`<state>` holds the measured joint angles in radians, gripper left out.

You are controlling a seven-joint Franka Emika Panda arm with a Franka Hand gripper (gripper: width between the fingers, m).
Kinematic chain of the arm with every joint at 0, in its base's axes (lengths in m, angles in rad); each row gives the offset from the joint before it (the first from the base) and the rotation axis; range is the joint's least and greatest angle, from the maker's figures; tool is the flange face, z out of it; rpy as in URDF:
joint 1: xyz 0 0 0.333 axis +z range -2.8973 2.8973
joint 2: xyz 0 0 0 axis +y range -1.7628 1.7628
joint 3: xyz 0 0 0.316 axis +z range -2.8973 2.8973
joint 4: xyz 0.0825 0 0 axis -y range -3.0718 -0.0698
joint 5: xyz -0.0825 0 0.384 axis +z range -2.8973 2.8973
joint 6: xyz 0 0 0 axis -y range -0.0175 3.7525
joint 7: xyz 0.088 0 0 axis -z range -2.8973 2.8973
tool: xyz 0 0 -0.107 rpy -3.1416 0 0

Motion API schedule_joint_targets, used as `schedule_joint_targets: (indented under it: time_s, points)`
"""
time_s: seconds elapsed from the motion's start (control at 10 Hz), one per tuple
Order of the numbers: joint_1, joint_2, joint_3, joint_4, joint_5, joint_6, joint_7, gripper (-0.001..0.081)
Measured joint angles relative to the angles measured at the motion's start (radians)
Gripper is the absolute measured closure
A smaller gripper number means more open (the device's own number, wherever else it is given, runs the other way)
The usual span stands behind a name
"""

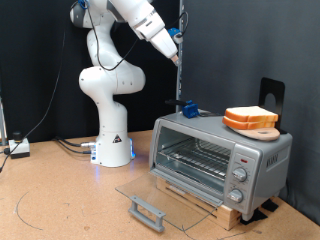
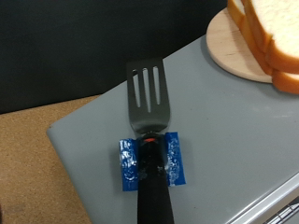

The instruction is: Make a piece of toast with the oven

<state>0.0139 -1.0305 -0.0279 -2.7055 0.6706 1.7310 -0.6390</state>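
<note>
No text, brand or number can be read in either view; the only sign is a black warning triangle on the arm's base. The oven (image 1: 220, 158) has two knobs on its side panel with faint marks around them — too small and blurred to make out. A small red spot sits above the knobs; whether it is a label or a lamp cannot be told. In the wrist view the spatula (image 2: 149, 103) has a tiny red mark on its handle between the strips of blue tape (image 2: 149, 161) — not legible as lettering. The arm's white base (image 1: 113, 150) shows a blue glow low down but no readable logo.
</note>
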Motion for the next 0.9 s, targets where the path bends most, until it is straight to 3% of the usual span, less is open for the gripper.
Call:
schedule_joint_targets:
  time_s: [0.5,0.9]
  points:
    - [0.015,-0.004,0.017,0.045,-0.065,-0.075,-0.033,-0.0001]
    - [0.016,-0.010,0.036,0.037,-0.082,-0.080,-0.036,-0.0001]
